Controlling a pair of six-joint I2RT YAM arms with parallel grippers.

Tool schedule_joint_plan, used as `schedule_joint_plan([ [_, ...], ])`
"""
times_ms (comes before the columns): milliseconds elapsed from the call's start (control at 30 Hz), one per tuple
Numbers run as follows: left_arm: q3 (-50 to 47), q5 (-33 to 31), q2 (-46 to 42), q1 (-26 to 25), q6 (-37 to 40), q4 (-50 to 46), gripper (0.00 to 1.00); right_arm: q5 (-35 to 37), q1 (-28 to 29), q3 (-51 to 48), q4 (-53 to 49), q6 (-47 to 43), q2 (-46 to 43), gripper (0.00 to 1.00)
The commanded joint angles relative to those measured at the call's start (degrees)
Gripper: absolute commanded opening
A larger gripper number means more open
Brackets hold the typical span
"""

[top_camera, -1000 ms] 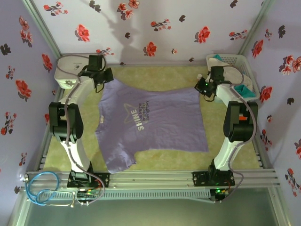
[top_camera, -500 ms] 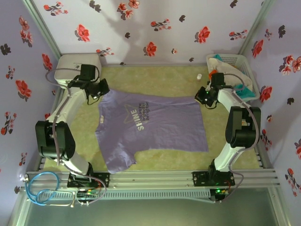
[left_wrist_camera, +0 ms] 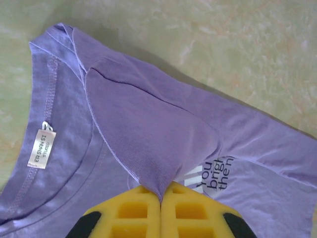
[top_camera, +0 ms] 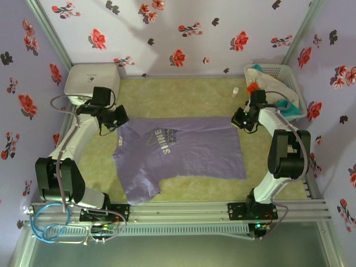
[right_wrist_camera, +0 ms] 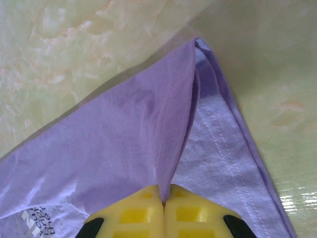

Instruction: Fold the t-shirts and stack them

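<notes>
Lavender t-shirt (top_camera: 189, 153), one piece, pinched at two spots by both closed jaws.

One camera looks down from above and behind the arms, while both wrist cameras peer closely at its mid-frame purple t-shirt (top_camera: 194, 156).

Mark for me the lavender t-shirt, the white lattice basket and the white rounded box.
lavender t-shirt (top_camera: 194, 153): top external view, flat middle of the body.
white lattice basket (top_camera: 275, 67): top external view, far rim.
white rounded box (top_camera: 92, 78): top external view, middle of its top face.
</notes>
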Motion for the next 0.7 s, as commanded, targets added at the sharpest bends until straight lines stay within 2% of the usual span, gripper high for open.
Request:
schedule_joint_plan([
  [0,-1.32,1.15,-3.62,0.36,-1.52,-2.88,0.00,1.57,-0.81,-1.02,-2.22,-1.68,-1.77,0.00],
  [267,-8.21,1.57,-7.86,0.48,-3.67,-1.67,0.00,1.69,-0.99,-2.32,-2.31,-2.52,-1.30,0.00],
  [667,-14.92,1.49,-7.71,1.13,-4.93,1.03,0.00,3.32,-1.07,-2.86,-1.86,-2.40,1.06,0.00],
])
